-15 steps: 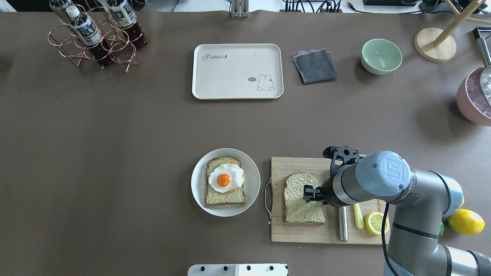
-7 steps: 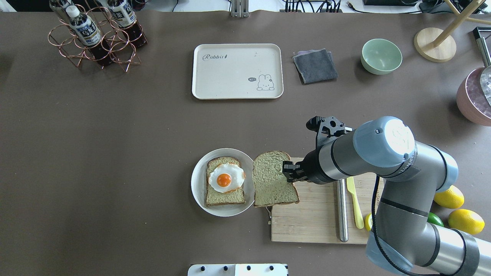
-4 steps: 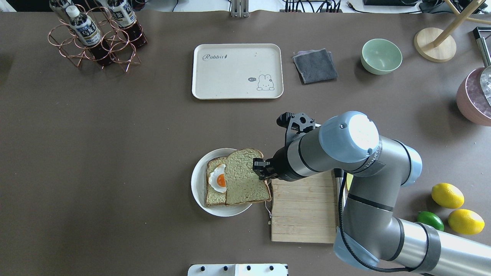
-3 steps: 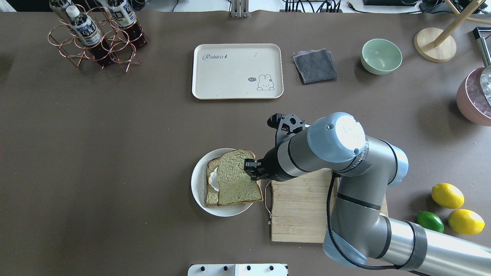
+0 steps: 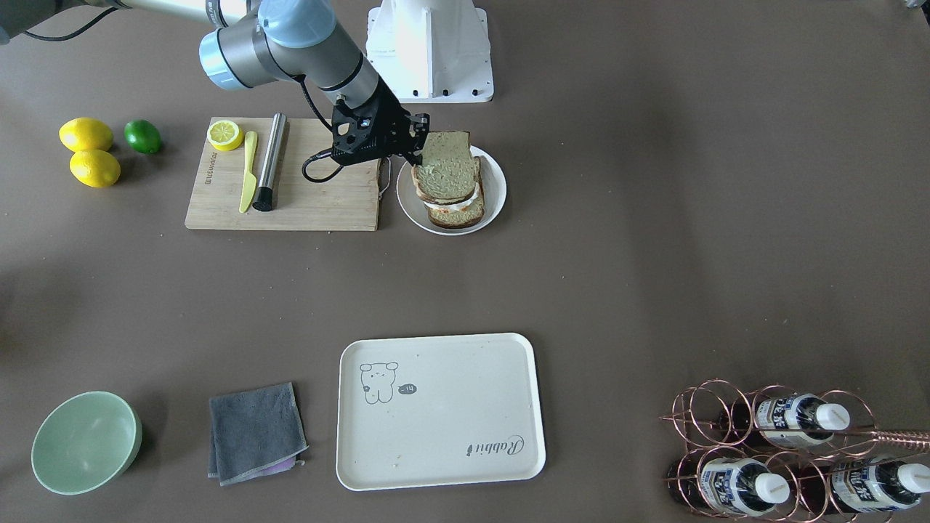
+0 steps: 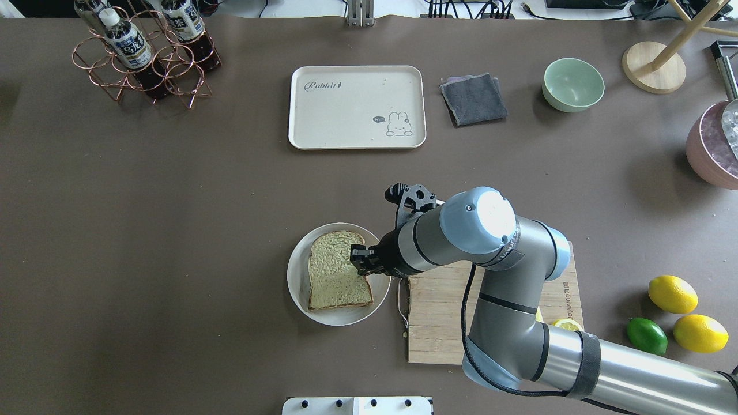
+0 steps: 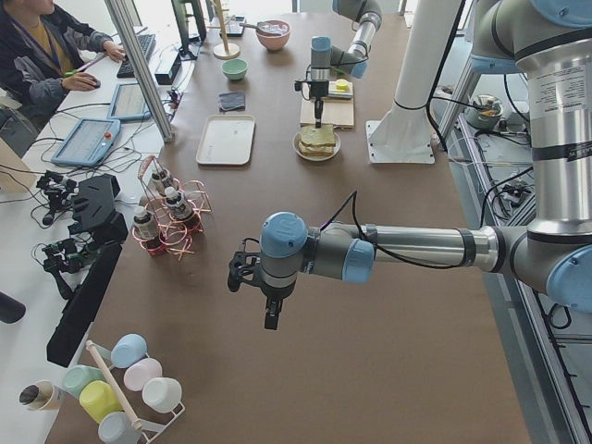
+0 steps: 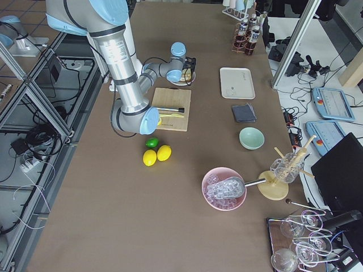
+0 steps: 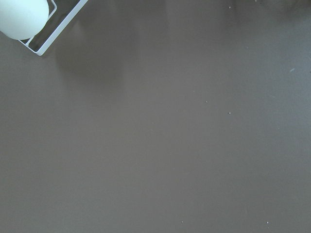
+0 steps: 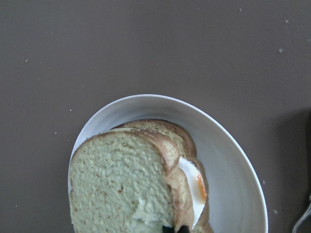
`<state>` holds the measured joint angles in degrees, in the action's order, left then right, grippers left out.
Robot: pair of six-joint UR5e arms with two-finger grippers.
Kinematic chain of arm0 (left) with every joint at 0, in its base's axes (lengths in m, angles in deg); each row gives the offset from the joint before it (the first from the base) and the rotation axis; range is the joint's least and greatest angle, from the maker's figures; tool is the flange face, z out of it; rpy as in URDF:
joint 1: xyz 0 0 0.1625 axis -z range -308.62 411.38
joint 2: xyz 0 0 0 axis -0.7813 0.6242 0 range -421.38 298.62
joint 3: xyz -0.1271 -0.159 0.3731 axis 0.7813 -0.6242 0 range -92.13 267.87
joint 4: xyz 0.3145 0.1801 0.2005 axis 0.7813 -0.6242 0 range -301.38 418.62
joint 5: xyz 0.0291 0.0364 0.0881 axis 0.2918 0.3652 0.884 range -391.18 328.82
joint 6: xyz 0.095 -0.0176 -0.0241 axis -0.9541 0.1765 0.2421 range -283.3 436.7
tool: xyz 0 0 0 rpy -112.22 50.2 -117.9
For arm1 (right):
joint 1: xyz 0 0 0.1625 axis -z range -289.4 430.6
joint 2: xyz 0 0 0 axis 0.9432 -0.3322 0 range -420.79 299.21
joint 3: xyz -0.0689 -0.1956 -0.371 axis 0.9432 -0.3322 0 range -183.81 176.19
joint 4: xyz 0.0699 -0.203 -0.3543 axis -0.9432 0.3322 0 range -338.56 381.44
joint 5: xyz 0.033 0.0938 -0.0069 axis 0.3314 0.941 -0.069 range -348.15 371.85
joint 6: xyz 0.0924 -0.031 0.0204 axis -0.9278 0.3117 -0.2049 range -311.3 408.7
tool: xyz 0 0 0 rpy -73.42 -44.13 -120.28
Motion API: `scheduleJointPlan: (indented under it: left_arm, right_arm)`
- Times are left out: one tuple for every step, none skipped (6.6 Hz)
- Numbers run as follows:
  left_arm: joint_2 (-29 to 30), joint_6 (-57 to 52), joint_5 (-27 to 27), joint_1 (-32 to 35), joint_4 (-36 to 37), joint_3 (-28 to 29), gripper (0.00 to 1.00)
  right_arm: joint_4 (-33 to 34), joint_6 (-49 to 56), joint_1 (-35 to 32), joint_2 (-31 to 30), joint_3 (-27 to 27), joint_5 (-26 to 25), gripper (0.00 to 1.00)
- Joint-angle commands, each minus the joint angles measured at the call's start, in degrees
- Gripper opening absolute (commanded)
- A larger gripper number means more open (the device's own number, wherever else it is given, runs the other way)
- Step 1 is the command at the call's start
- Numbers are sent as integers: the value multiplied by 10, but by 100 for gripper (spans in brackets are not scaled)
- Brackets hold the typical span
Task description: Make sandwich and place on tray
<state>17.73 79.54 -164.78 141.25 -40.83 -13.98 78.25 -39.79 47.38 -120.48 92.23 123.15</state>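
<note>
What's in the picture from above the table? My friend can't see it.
The robot's right gripper holds the top bread slice by its edge, over the round white plate. A wooden cutting board lies beside the plate, and the cream tray sits empty farther away.

We note even, diffuse light; soft shadows on the worktop (image 6: 173,242); glare on the right arm (image 6: 490,210); the sandwich (image 10: 121,179) slightly blurred.
</note>
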Motion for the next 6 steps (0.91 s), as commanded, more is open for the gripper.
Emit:
scheduleJointPlan:
  left_arm:
    - [-10, 1, 0, 0, 0, -10, 97]
    - [-10, 1, 0, 0, -1, -10, 97]
    - [-10, 1, 0, 0, 0, -10, 98]
    - [-10, 1, 0, 0, 0, -9, 97]
    - [-9, 1, 0, -1, 0, -9, 97]
    - [-7, 1, -10, -3, -6, -15, 97]
  right_arm:
    - [-7, -16, 1, 1, -11, 1, 0]
    - [-7, -21, 2, 1, -12, 0, 0]
    - [-6, -21, 1, 5, -13, 0, 0]
    - [-4, -31, 1, 36, -36, 0, 39]
    - [-4, -29, 1, 41, -44, 0, 55]
    - [-6, -26, -2, 38, -44, 3, 83]
